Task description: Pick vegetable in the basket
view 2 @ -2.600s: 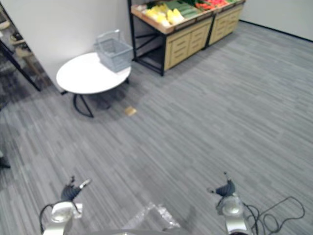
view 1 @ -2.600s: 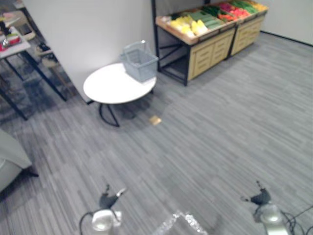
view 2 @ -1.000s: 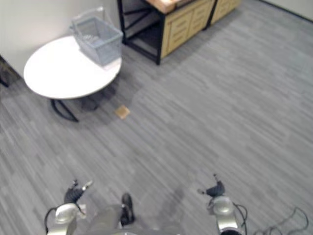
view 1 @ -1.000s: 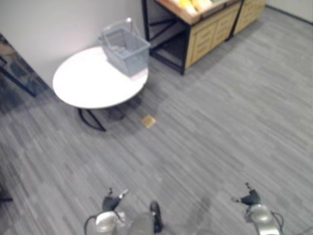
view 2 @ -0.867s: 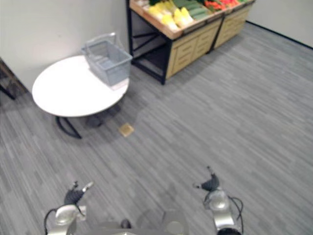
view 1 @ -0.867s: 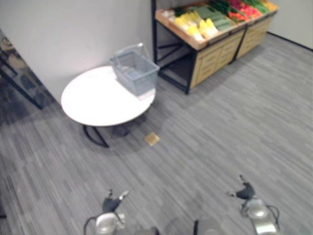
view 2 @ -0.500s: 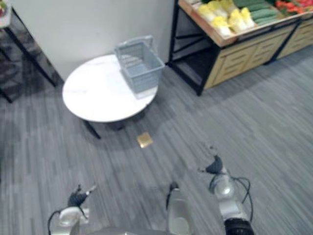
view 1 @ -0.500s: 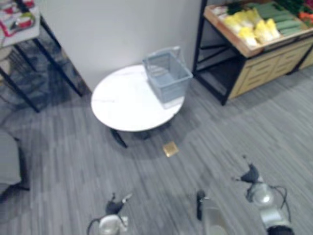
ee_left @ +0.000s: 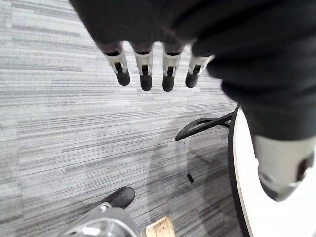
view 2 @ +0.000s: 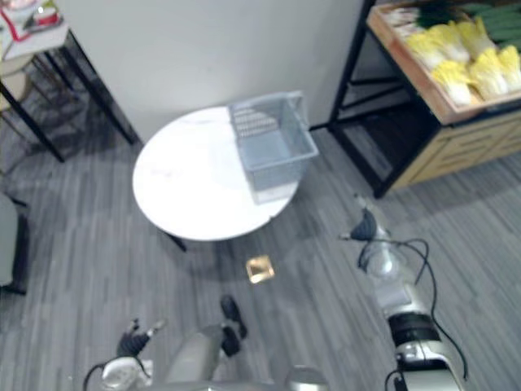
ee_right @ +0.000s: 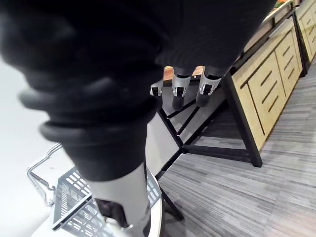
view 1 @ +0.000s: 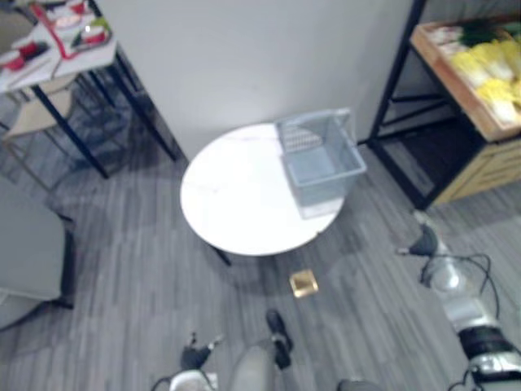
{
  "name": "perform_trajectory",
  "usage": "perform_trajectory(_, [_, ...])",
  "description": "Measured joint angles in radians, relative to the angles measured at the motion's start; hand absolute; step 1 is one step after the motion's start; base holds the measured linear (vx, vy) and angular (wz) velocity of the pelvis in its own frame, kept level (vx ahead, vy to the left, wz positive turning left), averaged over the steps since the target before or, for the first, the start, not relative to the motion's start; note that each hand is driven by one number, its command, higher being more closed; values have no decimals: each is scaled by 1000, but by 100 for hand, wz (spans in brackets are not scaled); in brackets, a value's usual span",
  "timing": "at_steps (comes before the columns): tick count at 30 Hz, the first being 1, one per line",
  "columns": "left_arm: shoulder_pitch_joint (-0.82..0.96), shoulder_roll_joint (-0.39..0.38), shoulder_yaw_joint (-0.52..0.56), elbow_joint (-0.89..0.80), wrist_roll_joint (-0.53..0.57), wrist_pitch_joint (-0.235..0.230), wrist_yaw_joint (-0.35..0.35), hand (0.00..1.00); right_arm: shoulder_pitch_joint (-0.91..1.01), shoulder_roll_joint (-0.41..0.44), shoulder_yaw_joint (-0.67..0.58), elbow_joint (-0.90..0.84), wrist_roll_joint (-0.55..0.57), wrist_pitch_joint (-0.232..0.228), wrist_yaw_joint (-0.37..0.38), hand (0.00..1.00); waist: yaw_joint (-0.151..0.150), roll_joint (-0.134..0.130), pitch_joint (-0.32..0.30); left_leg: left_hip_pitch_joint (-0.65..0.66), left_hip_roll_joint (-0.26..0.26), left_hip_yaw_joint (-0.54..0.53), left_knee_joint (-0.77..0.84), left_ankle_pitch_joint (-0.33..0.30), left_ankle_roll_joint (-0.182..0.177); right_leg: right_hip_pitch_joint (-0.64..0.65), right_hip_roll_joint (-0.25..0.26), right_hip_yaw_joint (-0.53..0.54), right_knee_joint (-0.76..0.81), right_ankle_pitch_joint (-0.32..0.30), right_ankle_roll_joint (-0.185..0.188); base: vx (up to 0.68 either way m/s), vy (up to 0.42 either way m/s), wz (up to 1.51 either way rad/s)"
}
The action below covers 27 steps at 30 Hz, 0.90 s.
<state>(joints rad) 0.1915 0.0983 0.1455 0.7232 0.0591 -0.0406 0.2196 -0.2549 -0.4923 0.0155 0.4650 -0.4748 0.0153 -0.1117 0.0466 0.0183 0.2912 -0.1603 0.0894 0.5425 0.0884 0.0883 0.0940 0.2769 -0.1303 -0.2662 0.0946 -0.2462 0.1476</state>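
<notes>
The vegetables (view 2: 466, 65) lie on the shelf (view 2: 460, 151), well apart from the basket (view 2: 273, 145). The yellow heads show plainly. The green ones behind them are cut off at the picture's edge, and their kind is hard to tell. The basket stands upright at the right edge of the round white worktop (view 2: 187, 189).

In the eye views both robot hands are too small to read. The left robot hand (view 1: 195, 356) is low over the floor (view 1: 122, 285), and the right robot hand (view 1: 423, 241) is between worktop and shelf.

The wrist views show more. The left one's fingers (ee_left: 144, 70) are straight and spread, holding nothing, with the worktop's rim beyond. The right one's fingers (ee_right: 177, 93) are likewise straight and empty, with the basket and the shelf's drawers (ee_right: 270, 79) beyond.
</notes>
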Motion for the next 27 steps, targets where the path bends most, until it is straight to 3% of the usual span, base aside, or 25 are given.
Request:
perform_trajectory(2, [1, -16, 21, -4, 2, 0, -4, 0, -29, -1, 2, 10, -39, -3, -1, 0, 15, -55, 2, 34, -52, -6, 59, -83, 43, -5, -79, 9, 141, 0, 0, 606, 233, 25])
perform_trajectory(4, [12, -9, 27, -3, 3, 0, -6, 0, -55, -1, 14, 23, -39, -3, -1, 0, 29, -70, 1, 104, -87, -7, 54, -123, 43, -68, -130, 38, 391, 14, 10, 440, 141, 19])
perform_trajectory(5, [11, 3, 23, -1, 3, 1, -5, 0, -80, -1, 34, 24, -39, -4, -11, 0, 23, -86, 6, 167, -117, -40, 54, -171, 34, -171, -173, 95, 700, 89, 67, 462, 88, 29])
perform_trajectory(6, [10, 4, 21, 0, 3, 1, -5, 0, -81, -1, 36, 24, -39, -4, -11, 0, 23, -87, 6, 171, -118, -43, 54, -175, 34, -180, -174, 100, 733, 90, 69, 507, 44, 76])
perform_trajectory(7, [0, 22, 1, 0, 3, 6, -5, 0, -95, 0, 53, 25, -38, -5, -11, 0, 17, -89, 6, 221, -127, -96, 48, -197, 31, -299, -176, 136, 976, 68, 32, 372, -33, 87])
perform_trajectory(8, [-2, 31, -13, 0, 3, 7, -4, 0, -110, -1, 71, 25, -38, -5, -12, 0, 10, -86, 8, 256, -125, -128, 28, -200, 26, -369, -176, 133, 1010, 40, -16, 365, -51, 101])
perform_trajectory(10, [-18, 43, -29, 1, 4, 8, -4, 0, -125, -3, 72, 22, -37, -7, -14, 0, 5, -84, 9, 275, -109, -180, 10, -198, 17, -450, -180, 117, 881, 5, -76, 308, -94, 83])
perform_trajectory(11, [-27, 48, -34, 1, 4, 7, -4, 0, -130, -5, 71, 23, -37, -7, -14, 0, -1, -81, 11, 276, -101, -202, 7, -199, 7, -469, -179, 112, 811, -1, -85, 362, -216, 113])
perform_trajectory(12, [-47, 63, -52, 3, 5, 7, -5, 0, -144, -11, 71, 21, -35, -7, -14, 0, -15, -77, 14, 276, -82, -252, -6, -195, -21, -492, -166, 123, 586, 6, -77, 281, -229, 93])
perform_trajectory(13, [-52, 69, -60, 3, 5, 6, -5, 0, -147, -14, 71, 18, -35, -7, -14, 0, -18, -76, 13, 275, -74, -264, -10, -196, -36, -492, -157, 135, 484, 16, -67, 318, -319, 96])
perform_trajectory(14, [-61, 72, -62, 2, 10, 5, -7, 0, -155, -23, 69, 15, -31, -7, -14, 0, -17, -80, 12, 272, -66, -284, -13, -198, -74, -490, -137, 174, 289, 61, -54, 250, -322, 68])
perform_trajectory(15, [-66, 79, -62, 2, 30, 6, -7, 0, -163, -27, 61, 15, -26, -6, -14, 0, -15, -94, 10, 272, -69, -295, -9, -204, -103, -485, -137, 204, 165, 158, -55, 256, -340, 62])
perform_trajectory(16, [-65, 88, -62, 2, 34, 5, -7, 0, -164, -29, 59, 13, -26, -5, -15, 0, -14, -107, 10, 275, -76, -305, -6, -213, -119, -481, -142, 219, 140, 212, -55, 272, -417, 50])
perform_trajectory(17, [-66, 93, -70, 11, 39, 4, -8, 0, -172, -34, 61, 15, -26, -4, -15, 0, -12, -115, 18, 283, -82, -315, 0, -227, -145, -482, -150, 240, 161, 272, 15, 205, -352, 28])
perform_trajectory(19, [-56, 52, -85, 22, 44, 3, -9, 0, -217, -65, 71, 14, -26, -2, -16, 0, -15, -32, 27, 250, 9, -306, 33, -248, -188, -481, -77, 190, 160, 255, -25, 228, -384, 10])
perform_trajectory(21, [-72, 48, -90, 24, 46, 0, -8, 0, -260, -103, 72, 22, -25, 1, -17, 0, -20, 4, 44, 232, 50, -307, 26, -236, -208, -484, -41, 159, 147, 253, -43, 170, -276, 20])
perform_trajectory(24, [-77, 48, -90, 32, 49, -3, -6, 0, -333, -120, 84, 45, -23, 1, -19, 0, -23, 18, 51, 215, 83, -308, -17, -205, -227, -491, -6, 125, 108, 261, -63, 80, -153, 16])
perform_trajectory(27, [-80, 47, -99, 41, 72, -3, -5, 0, -412, -125, 114, 106, -16, -2, -32, 0, -17, 9, 60, 180, 90, -313, -30, -191, -236, -505, 3, 111, 54, 295, -70, 35, -41, 12])
